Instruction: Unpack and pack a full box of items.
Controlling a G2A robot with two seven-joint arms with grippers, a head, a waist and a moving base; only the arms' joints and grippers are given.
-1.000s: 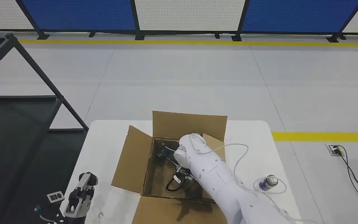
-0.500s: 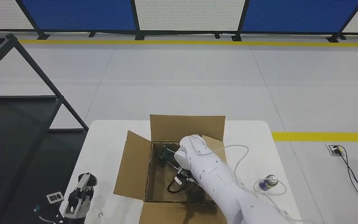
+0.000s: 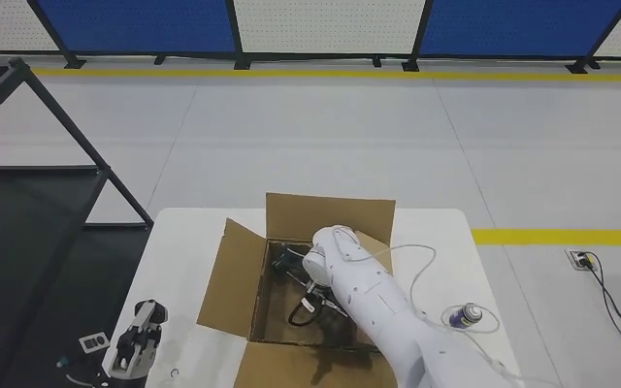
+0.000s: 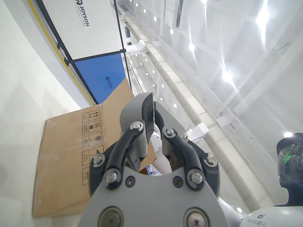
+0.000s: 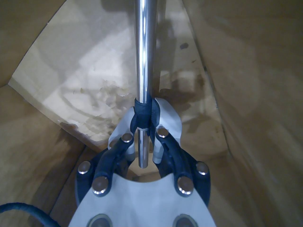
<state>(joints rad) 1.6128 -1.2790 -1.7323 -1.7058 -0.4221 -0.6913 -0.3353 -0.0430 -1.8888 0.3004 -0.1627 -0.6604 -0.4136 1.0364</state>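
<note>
Starting at the lower left of the top view, the left claw (image 3: 136,341) is held above the white surface (image 3: 184,252), well apart from the work. Its own wrist view shows the fingers drawn nearly together with nothing between them.

At the frame's middle stands the open cardboard box (image 3: 330,211), flaps spread. The right arm (image 3: 364,296) reaches down into it. In the right wrist view, the right claw (image 5: 144,113) is clamped on a shiny metal rod (image 5: 143,48). The pads pinch it near one end, and the long part runs on toward the box floor, which looks bare around it. Whether the far tip touches the cardboard is hard to tell.

At the lower right, a small can (image 3: 465,315) stands on the surface outside the box.

With a can out and the box floor bare, this is probably the unpacking half, with the rod the last thing to come out; a first item going back in cannot be ruled out. A lift would call for a straight rise, keeping the rod clear of the walls and flaps.
</note>
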